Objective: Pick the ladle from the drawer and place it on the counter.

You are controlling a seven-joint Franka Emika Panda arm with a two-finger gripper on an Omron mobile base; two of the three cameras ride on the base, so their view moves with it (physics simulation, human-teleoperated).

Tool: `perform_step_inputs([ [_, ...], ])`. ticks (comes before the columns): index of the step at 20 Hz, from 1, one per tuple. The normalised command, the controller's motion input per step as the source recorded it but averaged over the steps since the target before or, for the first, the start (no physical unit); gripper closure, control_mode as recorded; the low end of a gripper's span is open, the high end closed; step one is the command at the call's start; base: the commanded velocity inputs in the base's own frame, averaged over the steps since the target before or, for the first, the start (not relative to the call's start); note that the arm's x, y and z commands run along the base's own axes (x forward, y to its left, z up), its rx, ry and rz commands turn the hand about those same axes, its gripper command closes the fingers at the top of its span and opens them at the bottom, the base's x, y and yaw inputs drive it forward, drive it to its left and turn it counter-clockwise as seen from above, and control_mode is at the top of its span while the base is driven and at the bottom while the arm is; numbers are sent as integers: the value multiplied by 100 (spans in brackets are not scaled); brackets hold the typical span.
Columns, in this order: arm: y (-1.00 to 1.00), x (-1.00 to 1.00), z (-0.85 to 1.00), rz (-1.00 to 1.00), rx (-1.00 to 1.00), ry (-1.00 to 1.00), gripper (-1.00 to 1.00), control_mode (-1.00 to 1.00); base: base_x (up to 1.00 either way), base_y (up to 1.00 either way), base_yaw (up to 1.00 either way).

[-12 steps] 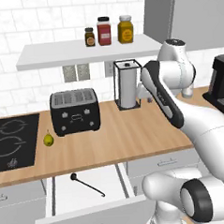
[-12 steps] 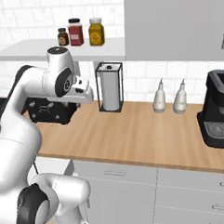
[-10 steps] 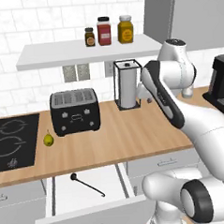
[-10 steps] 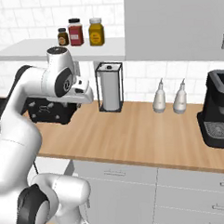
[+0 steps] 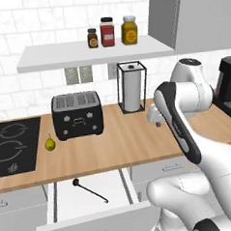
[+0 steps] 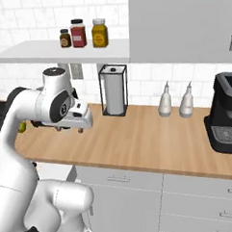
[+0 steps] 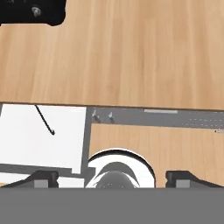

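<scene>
The thin black ladle (image 5: 89, 189) lies in the open drawer (image 5: 70, 210), its round bowl toward the counter and its handle running out toward the front right. In the hand view the ladle's hooked handle (image 7: 44, 119) crosses the drawer's white floor (image 7: 39, 146). My gripper (image 5: 156, 120) hangs in front of the wood-grain counter (image 5: 119, 144), to the right of the drawer and well above it. Seen from the right base, the gripper (image 6: 70, 129) faces down. Its fingertips (image 7: 43, 177) stand wide apart, open and holding nothing.
A black toaster (image 5: 77, 115) and a small yellow-green pear (image 5: 50, 143) sit on the left of the counter, beside the cooktop (image 5: 13, 145). A paper towel holder (image 5: 131, 87) stands at the back. Two bottles (image 6: 165, 100) and a coffee machine (image 6: 226, 112) stand to the right.
The arm has lowered and the hand has dropped a little toward the counter's front edge. The ladle and drawer have not moved.
</scene>
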Motion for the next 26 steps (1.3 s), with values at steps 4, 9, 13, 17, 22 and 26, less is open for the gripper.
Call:
perform_step_inputs([
  [4,1,-39,-71,0,0,0,-100,-100,0,0,0],
  [9,0,0,0,0,0,0,-100,100,-37,0,1],
  [13,0,0,0,0,0,0,-100,100,-76,0,4],
  [17,0,0,0,0,0,0,-100,100,-75,20,7],
  [22,48,-21,-33,7,-4,-1,-100,-100,-10,9,2],
  [26,73,11,-44,5,-1,-1,-100,-100,0,0,0],
])
